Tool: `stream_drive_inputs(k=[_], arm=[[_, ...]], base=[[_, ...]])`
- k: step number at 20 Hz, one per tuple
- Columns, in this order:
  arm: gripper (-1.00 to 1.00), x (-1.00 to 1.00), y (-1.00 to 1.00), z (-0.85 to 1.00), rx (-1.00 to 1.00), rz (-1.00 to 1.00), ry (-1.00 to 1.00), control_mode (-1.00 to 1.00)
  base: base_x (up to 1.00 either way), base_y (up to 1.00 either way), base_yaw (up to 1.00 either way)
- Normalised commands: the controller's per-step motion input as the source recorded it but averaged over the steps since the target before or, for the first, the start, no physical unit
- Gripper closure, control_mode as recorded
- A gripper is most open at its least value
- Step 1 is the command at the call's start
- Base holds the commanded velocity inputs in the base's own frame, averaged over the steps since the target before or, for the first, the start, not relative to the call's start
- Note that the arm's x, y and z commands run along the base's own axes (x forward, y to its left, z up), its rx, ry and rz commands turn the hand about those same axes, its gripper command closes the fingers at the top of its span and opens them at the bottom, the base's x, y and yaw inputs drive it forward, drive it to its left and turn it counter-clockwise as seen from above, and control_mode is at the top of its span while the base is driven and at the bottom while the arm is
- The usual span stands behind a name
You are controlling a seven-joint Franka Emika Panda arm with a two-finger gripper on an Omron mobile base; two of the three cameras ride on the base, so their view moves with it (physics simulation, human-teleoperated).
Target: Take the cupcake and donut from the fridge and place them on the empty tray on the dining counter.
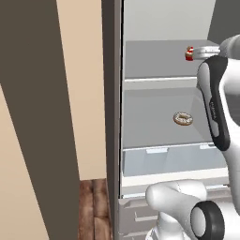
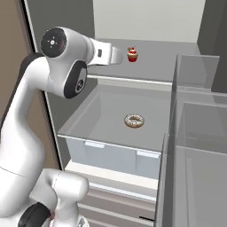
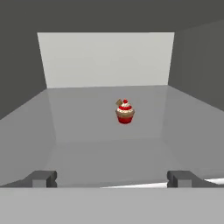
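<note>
The fridge [image 1: 159, 18] [image 2: 146, 17] stands open. On its upper shelf sits the cupcake [image 1: 189, 53] [image 2: 132, 54] [image 3: 124, 112], red-wrapped with a cherry on top. The donut [image 1: 183, 118] [image 2: 134, 120] lies flat on the shelf below. My gripper [image 2: 117, 55] [image 3: 111, 178] is level with the upper shelf, just short of the cupcake and pointing at it. It is open, with the cupcake centred ahead between the fingertips [image 3: 43, 177] and nothing held. The tray and the dining counter are out of view.
The open fridge door [image 2: 190, 115] with its clear bins stands close on the right. A pale drawer [image 1: 164, 159] [image 2: 111, 155] sits under the donut's shelf. A dark cabinet side [image 1: 37, 117] and beige panel [image 1: 79, 93] flank the fridge's left.
</note>
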Motion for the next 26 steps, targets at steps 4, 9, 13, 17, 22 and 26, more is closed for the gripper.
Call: stream_drive_inputs(k=[4, 9, 13, 17, 22, 26], arm=[[-1.0, 0.33, -0.15, 0.0, 0.0, 0.0, 0.1, -1.0], [-1.0, 0.38, -0.15, -0.18, 0.0, 0.0, 0.0, -1.0], [-1.0, 0.5, -0.09, -0.21, 0.0, 0.0, 0.0, -1.0], [-1.0, 0.47, -0.18, -0.01, 0.0, 0.0, 0.01, -1.0], [-1.0, 0.41, -0.29, 0.0, 0.0, 0.0, 0.03, -1.0], [-1.0, 0.46, -0.21, 0.0, 0.0, 0.0, 0.01, -1.0]], base=[[0.0, 0.0, 0.0], [0.0, 0.0, 0.0], [0.0, 0.0, 0.0], [0.0, 0.0, 0.0], [0.0, 0.0, 0.0], [0.0, 0.0, 0.0]])
